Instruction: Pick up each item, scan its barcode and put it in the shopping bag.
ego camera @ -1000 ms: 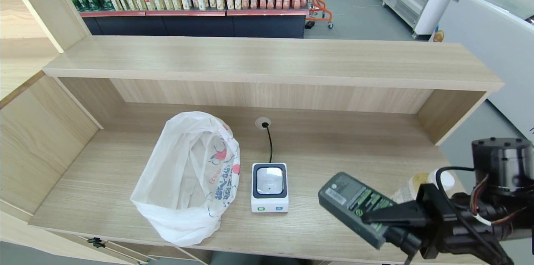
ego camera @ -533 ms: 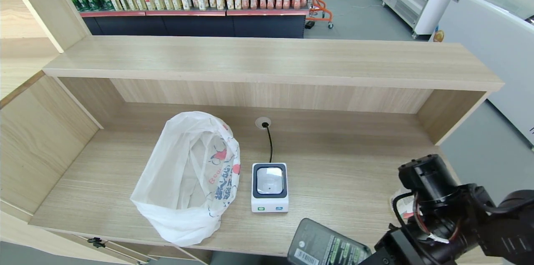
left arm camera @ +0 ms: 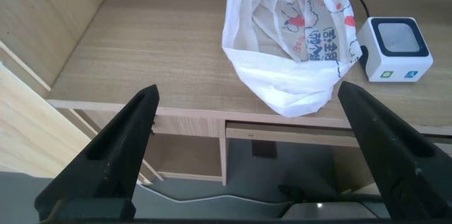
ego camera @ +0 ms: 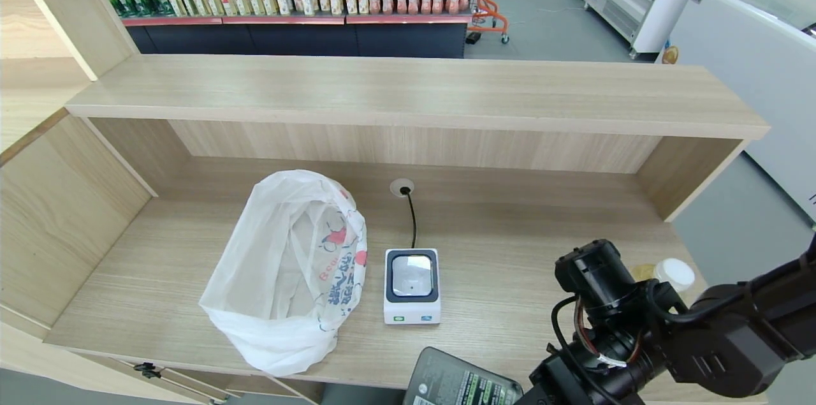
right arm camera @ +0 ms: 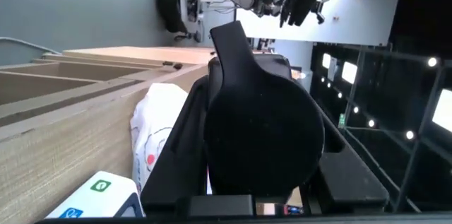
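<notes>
My right gripper (ego camera: 532, 392) is shut on a flat dark package (ego camera: 460, 384) with a green-and-white label, held low over the counter's front edge, near and right of the scanner (ego camera: 412, 287). In the right wrist view the package (right arm camera: 258, 132) sits between the fingers, with the bag (right arm camera: 159, 132) and scanner (right arm camera: 99, 196) beyond it. The white plastic shopping bag (ego camera: 287, 271) stands open-mouthed left of the scanner. A pale bottle with a white cap (ego camera: 672, 272) lies behind the right arm. My left gripper (left arm camera: 247, 146) is open, off the counter's front edge, facing the bag (left arm camera: 289, 40).
The scanner's black cable (ego camera: 412, 213) runs back to a hole in the counter. A raised wooden ledge (ego camera: 414, 92) closes the back and side walls flank the counter (ego camera: 510, 226). A drawer front (left arm camera: 282, 136) shows below the edge.
The right arm has turned and carried the package from right of the scanner down to the front edge and leftward. The bottle's cap shows again behind the arm.
</notes>
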### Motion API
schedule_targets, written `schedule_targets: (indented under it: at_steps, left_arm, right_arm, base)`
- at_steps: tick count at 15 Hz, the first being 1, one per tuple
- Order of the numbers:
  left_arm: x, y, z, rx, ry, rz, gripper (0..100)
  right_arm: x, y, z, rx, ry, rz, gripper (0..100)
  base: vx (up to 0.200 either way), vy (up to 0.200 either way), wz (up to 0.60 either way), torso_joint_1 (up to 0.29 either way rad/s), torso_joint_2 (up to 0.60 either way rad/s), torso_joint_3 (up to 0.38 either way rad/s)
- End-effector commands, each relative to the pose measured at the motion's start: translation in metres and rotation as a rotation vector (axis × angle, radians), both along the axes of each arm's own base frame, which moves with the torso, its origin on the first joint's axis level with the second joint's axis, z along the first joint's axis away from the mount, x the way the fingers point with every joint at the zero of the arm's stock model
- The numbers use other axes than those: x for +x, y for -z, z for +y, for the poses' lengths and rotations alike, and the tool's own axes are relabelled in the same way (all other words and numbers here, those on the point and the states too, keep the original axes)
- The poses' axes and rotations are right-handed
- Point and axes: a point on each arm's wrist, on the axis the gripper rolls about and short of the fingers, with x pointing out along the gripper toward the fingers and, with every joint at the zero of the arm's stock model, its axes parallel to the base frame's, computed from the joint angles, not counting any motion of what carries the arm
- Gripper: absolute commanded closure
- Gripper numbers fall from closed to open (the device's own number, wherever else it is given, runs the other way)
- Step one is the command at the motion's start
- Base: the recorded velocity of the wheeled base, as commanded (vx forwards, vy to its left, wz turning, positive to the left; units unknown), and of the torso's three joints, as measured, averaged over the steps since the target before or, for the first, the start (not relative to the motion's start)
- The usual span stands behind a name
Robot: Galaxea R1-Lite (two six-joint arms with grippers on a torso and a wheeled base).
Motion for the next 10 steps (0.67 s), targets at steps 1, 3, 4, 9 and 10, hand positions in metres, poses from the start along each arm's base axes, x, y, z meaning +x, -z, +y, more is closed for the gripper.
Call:
schedule_targets:
  at_steps: [1,3,4,9,10]
  left_arm:
    - [0.000,0.000,0.000,0.000,0.001,0.000,0]
    - [0.000,0.000,0.000,0.000,0.002,0.000,0]
    - [0.000,0.000,0.000,0.000,0.001,0.000,0]
    - [0.000,0.000,0.000,0.000,0.001,0.000,0]
    - [0.000,0.000,0.000,0.000,0.001,0.000,0]
  right_arm:
    - [0.003,0.001,0.003,0.007,-0.004,-0.015,100]
    - [0.007,-0.001,0.005,0.027,-0.005,-0.046,100]
    - [0.008,0.000,0.006,0.033,-0.005,-0.055,100]
    - [0.011,0.004,0.025,0.045,-0.054,-0.067,100]
    - [0.011,0.004,0.025,0.045,-0.054,-0.067,100]
  base:
    - [0.000,0.000,0.00,0.000,0.00,0.000]
    - [0.000,0.000,0.00,0.000,0.00,0.000]
    - [0.000,0.000,0.00,0.000,0.00,0.000]
    - [0.000,0.000,0.00,0.000,0.00,0.000]
    - [0.000,0.000,0.00,0.000,0.00,0.000]
